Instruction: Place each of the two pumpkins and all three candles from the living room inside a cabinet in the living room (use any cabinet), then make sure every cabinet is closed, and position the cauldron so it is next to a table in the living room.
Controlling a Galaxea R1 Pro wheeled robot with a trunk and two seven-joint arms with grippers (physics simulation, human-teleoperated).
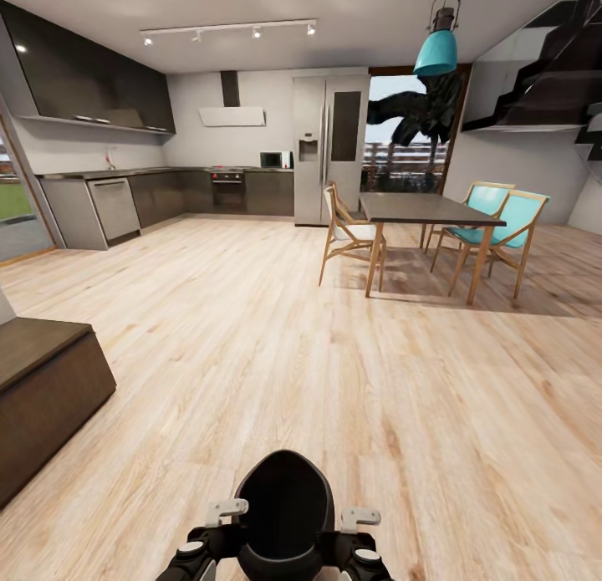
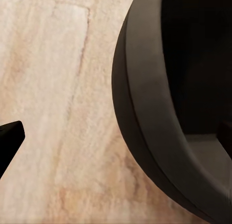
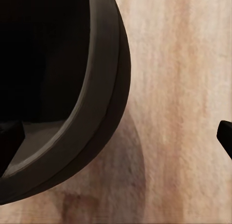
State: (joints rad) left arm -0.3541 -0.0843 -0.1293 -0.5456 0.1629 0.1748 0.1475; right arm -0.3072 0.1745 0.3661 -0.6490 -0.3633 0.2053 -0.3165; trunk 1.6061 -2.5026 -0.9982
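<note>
Black cauldron [image 1: 284, 502] low and central in the head view, right in front of the robot's trunk, over pale plank floor [image 1: 334, 355]. Whether resting on the boards or lifted clear of them: cannot tell.

Left gripper [image 2: 118, 137] spread wide across the cauldron's rim: one dark finger [image 2: 9, 139] outside the wall with bare floor showing between it and the pot, the other just inside the dark bowl. Not clamped. Right gripper [image 3: 117, 137] likewise open and astride the cauldron's opposite rim, one finger [image 3: 9, 141] within the bowl, the other out over the floor, apart from the wall. Soft shadow on the boards beside the cauldron's outer wall in the right wrist view.

To the left of the cauldron and a little ahead, the corner of a low dark brown cabinet [image 1: 42, 389], fronts shut as far as visible. Well beyond the cauldron, ahead and to the right, a dark-topped dining table [image 1: 426, 206] with wooden chairs [image 1: 351, 234], two of them teal-seated. Farther still beyond the cauldron, a kitchen run with a steel fridge [image 1: 330, 146].
</note>
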